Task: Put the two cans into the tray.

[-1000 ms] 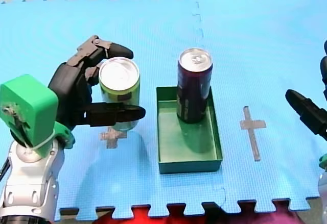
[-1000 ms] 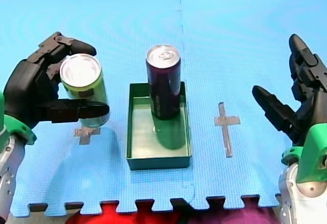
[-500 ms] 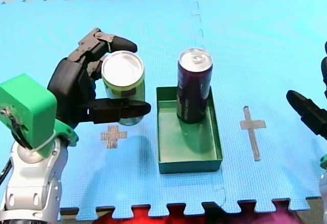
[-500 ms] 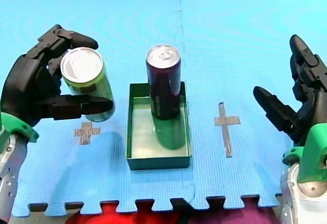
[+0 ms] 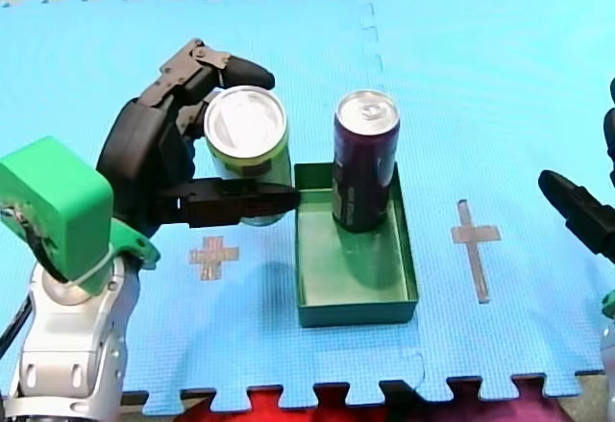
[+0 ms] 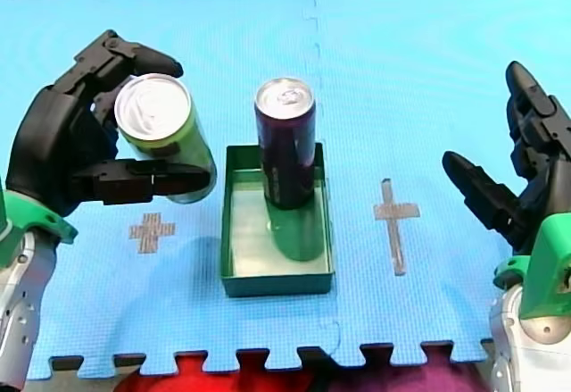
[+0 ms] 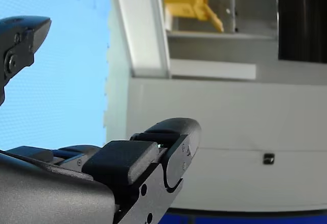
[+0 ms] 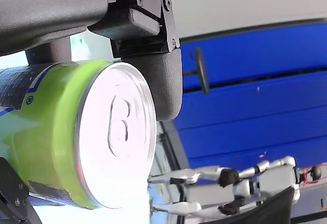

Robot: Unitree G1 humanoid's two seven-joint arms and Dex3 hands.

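My left hand point(image 5: 207, 138) is shut on a light green can point(image 5: 249, 153), which hangs tilted above the mat just left of the green tray point(image 5: 404, 302). The same green can point(image 8: 76, 137) shows close up in the second wrist view, silver top facing the camera, black fingers point(image 8: 153, 55) around it. A dark purple can point(image 5: 364, 161) stands upright in the far end of the tray. My right hand point(image 6: 517, 173) is at the right edge of the mat, above it, holding nothing.
The blue foam mat point(image 5: 480, 76) carries a grey tape cross point(image 5: 213, 257) left of the tray and a second grey tape cross point(image 5: 475, 249) right of it. The mat's jagged front edge point(image 5: 317, 393) runs along the bottom, with red and purple cloth beyond it.
My left hand has lifted the green can off the left tape cross and carried it right, toward the tray's left rim. The purple can and right hand have not moved.
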